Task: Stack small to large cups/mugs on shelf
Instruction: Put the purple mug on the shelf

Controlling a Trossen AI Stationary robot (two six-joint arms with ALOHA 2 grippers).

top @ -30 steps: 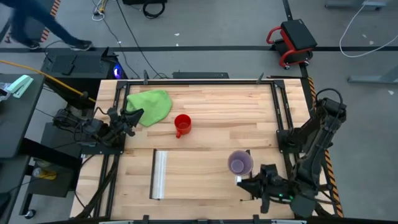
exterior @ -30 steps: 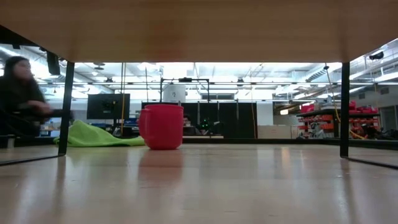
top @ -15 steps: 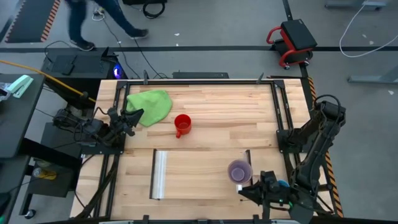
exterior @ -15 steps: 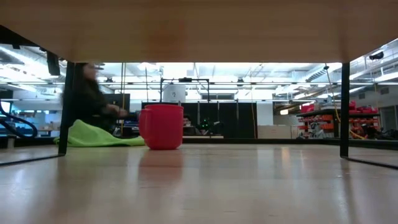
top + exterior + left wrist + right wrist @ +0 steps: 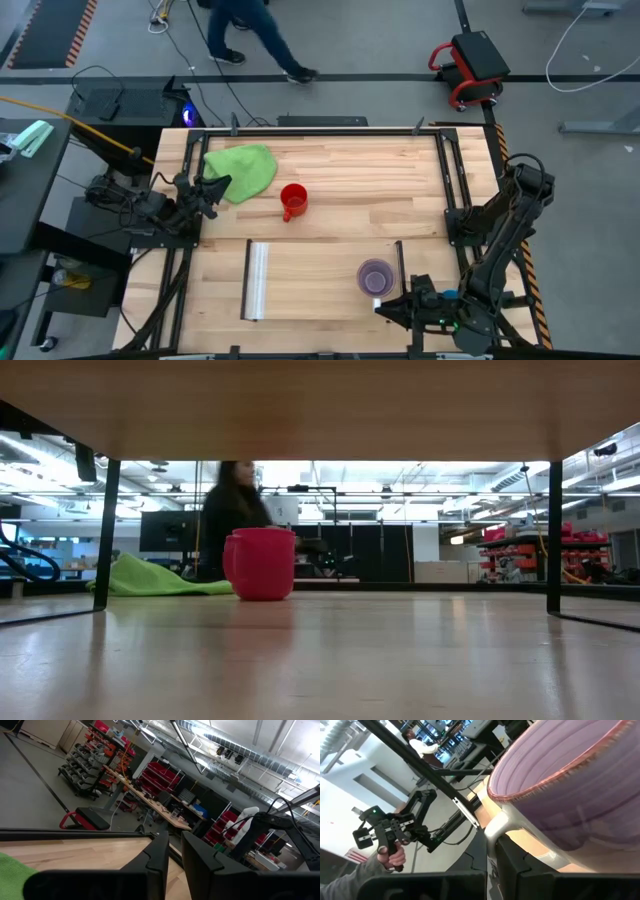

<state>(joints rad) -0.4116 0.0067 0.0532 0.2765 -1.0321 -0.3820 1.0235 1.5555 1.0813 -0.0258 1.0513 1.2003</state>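
Observation:
The lilac mug (image 5: 375,277) with a pale handle is over the light-wood shelf panel (image 5: 320,285), between the silvery rail (image 5: 257,280) and the thin dark rail (image 5: 400,262). My right gripper (image 5: 392,303) is at the mug's near right side, shut on its handle. The mug fills the upper right of the right wrist view (image 5: 560,785). The red mug (image 5: 292,200) stands upright on its base on the tabletop, and it also shows in the low view (image 5: 260,563). My left gripper (image 5: 208,190) waits, shut, at the left edge beside the green cloth (image 5: 242,170). The light-blue cup is mostly hidden by my right arm. My right gripper (image 5: 492,855) holds the lilac mug by its pale handle (image 5: 502,822), pinched between the two fingers (image 5: 520,865). The fingers come from the table's near right side, roughly level. The mug looks tilted in the wrist view. I cannot tell whether its base rests on the shelf.
The green cloth lies at the far left of the table, and shows low in the low view (image 5: 150,578). Dark frame rails (image 5: 452,180) border the table. A person (image 5: 250,35) walks on the floor beyond the far edge. Bare wood lies between the red mug and the shelf.
My right gripper has carried the lilac mug toward the table's near edge and a little to the left, from beside the thin dark rail to over the shelf panel. The person beyond the table has walked from left to right.

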